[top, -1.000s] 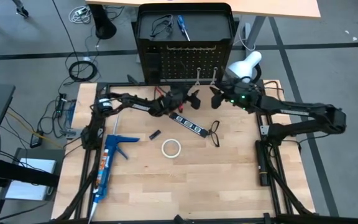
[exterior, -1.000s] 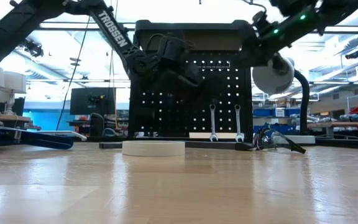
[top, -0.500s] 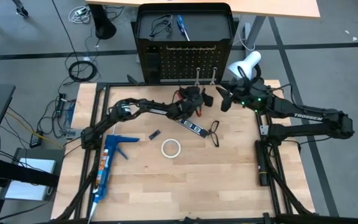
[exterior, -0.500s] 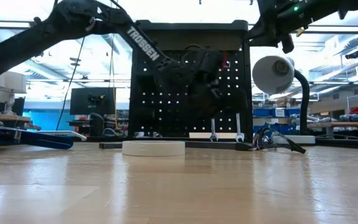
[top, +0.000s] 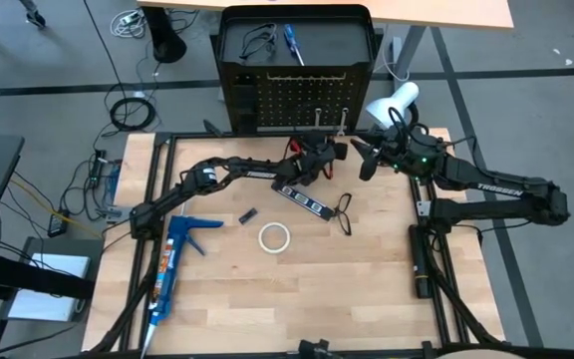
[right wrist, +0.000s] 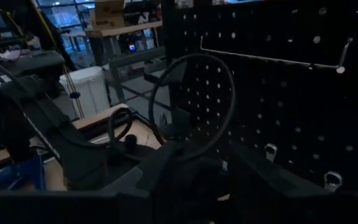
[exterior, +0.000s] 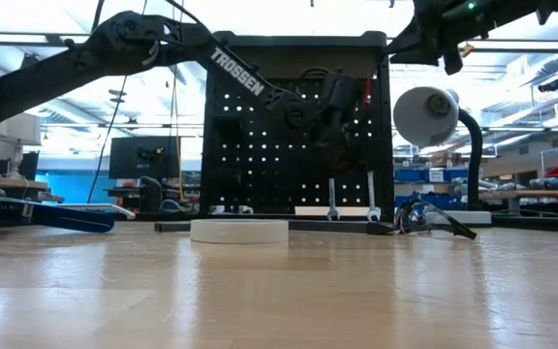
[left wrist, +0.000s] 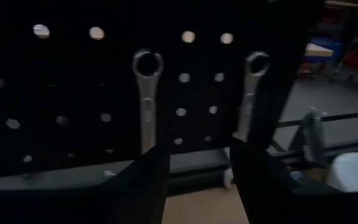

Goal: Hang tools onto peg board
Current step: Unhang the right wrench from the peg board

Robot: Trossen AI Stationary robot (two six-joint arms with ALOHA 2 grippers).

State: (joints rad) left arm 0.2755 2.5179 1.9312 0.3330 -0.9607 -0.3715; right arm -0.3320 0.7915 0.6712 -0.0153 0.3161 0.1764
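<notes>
Two wrenches (left wrist: 146, 99) hanging on peg board (top: 267, 100), upper centre. Left claw (top: 319, 160), having swung right toward them, hovering just before, parted, empty. Right claw (top: 365, 160), drawn back right, also parted, empty.

We see even, soft overhead light in the high view, with faint shadows on the table (top: 297, 289). In the low view bright ceiling glare backlights the peg board (exterior: 294, 126) into silhouette, and the near tabletop blurs. Both wrist views are dim, the left one soft and smeared.
</notes>
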